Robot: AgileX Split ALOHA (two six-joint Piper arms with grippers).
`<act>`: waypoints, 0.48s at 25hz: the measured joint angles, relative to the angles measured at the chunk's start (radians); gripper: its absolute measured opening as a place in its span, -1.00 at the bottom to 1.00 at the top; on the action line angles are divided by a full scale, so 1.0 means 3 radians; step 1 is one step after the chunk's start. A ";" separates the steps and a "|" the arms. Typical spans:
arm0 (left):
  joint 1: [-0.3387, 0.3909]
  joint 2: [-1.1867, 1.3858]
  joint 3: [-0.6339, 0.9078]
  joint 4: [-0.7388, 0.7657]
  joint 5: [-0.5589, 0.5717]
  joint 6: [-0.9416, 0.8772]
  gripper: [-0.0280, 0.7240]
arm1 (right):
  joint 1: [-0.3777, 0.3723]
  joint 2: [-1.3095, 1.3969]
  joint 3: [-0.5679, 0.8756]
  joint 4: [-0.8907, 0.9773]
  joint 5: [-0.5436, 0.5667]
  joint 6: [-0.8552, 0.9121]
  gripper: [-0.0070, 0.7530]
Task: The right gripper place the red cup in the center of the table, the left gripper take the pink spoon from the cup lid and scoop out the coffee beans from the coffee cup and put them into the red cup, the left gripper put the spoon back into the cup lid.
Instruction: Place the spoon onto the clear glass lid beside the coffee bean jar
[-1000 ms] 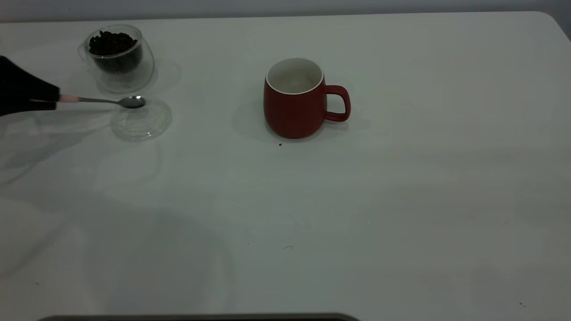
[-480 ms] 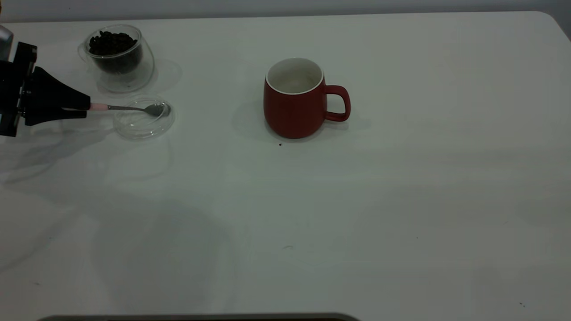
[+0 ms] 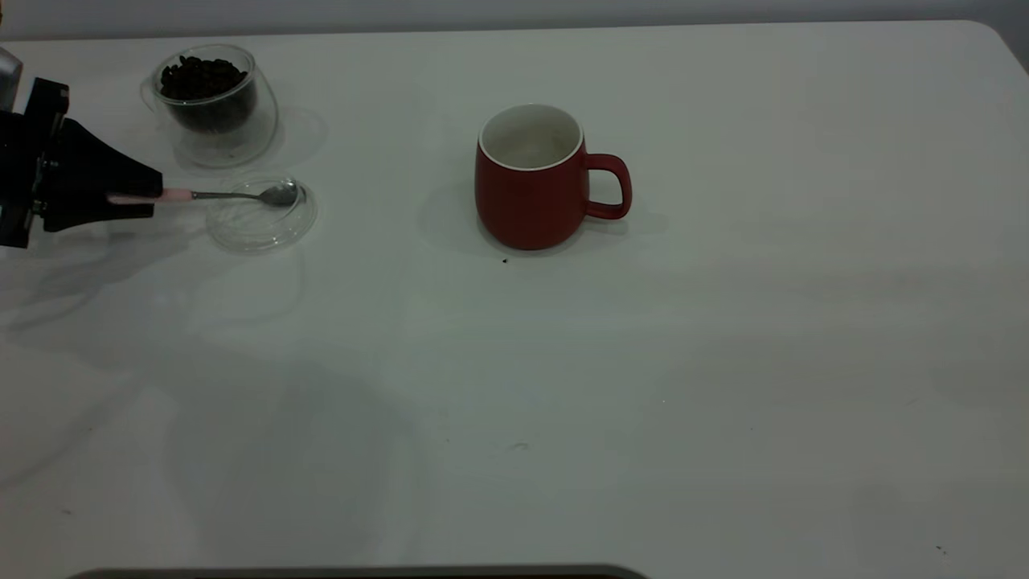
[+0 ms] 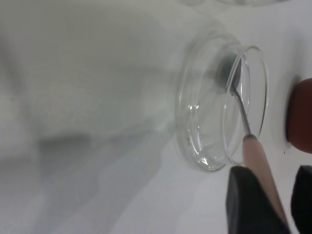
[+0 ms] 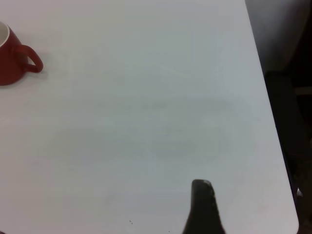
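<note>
The pink spoon (image 3: 233, 195) is being released by the left gripper (image 3: 149, 195) fingers, bowl over the cup lid (image 3: 261, 215).

No lettering, label, brand mark, number or sign can be read anywhere in these views: none on the rounded dark-red ceramic mug (image 3: 530, 181), none on the small clear glass cup (image 3: 215, 100), none on the plain white bench (image 3: 643, 386).
</note>
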 joint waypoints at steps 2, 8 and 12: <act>0.0000 0.0000 0.0000 0.0000 0.0000 0.0000 0.02 | 0.0000 0.0000 0.0000 0.0000 0.0000 0.0000 0.57; 0.0000 0.0000 0.0000 0.0007 -0.0103 0.0000 0.32 | 0.0000 0.0000 0.0000 0.0000 0.0000 0.0000 0.57; 0.0000 0.0000 0.0000 0.0096 -0.0217 0.0000 0.40 | 0.0000 0.0000 0.0000 0.0000 0.0000 0.0000 0.57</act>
